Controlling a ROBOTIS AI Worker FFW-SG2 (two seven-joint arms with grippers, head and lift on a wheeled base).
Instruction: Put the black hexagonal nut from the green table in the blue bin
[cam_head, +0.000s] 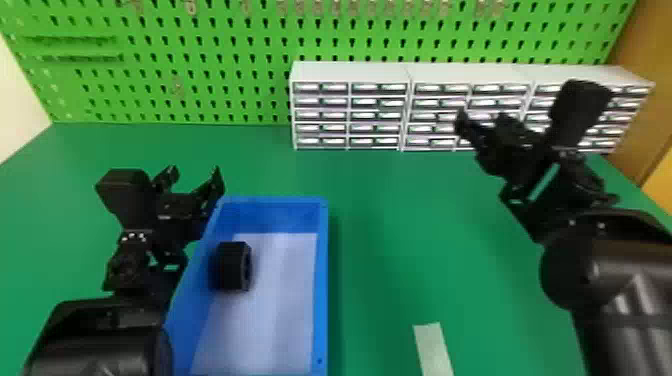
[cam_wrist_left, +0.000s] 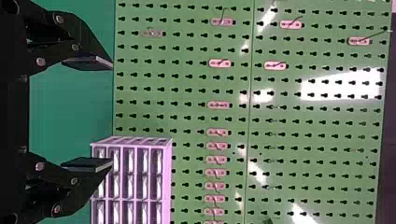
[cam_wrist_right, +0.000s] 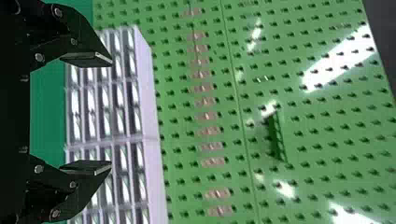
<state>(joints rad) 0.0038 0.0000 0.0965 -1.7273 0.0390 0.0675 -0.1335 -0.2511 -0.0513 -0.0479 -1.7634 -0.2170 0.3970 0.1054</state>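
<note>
The black hexagonal nut (cam_head: 234, 266) lies inside the blue bin (cam_head: 324, 280), against its left wall, its hole facing right. My left gripper (cam_head: 194, 179) is above the bin's back left corner, apart from the nut, fingers spread. In the left wrist view, the same left gripper (cam_wrist_left: 112, 113) stands open with nothing between its fingers. My right gripper (cam_head: 482, 120) is raised over the right side of the green table (cam_head: 400, 220), away from the bin. The right wrist view shows this right gripper (cam_wrist_right: 111, 112) open and holding nothing.
White drawer cabinets (cam_head: 350, 72) line the table's back right, behind my right gripper. A green pegboard (cam_head: 200, 107) rises along the back edge. A pale strip (cam_head: 433, 347) lies near the front, right of the bin.
</note>
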